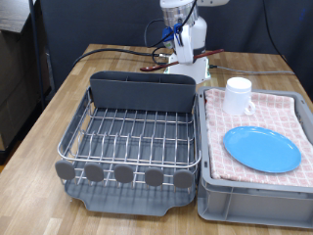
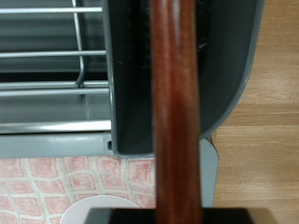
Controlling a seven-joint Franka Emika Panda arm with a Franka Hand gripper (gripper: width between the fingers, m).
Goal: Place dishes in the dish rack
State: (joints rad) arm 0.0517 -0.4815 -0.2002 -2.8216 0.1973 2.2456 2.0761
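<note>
The dish rack [image 1: 132, 132] is a dark-grey tray with a silver wire grid and a tall cutlery compartment [image 1: 142, 93] at its far end. My gripper [image 1: 184, 49] hangs above the end of that compartment on the exterior view's right. In the wrist view a brown wooden spoon handle [image 2: 176, 112] runs from between my fingers out over the compartment [image 2: 131, 93]. The wire grid [image 2: 56, 56] shows beside it. The bright-blue plate [image 1: 261, 148] and the white mug [image 1: 239, 95] rest on the pink checkered cloth. The rack's wires hold no dishes.
A grey crate [image 1: 254, 201] lined with the pink checkered cloth [image 1: 284, 113] stands against the rack on the exterior view's right. Cables [image 1: 147, 59] and the arm's base lie on the wooden table [image 1: 59, 98] behind the rack.
</note>
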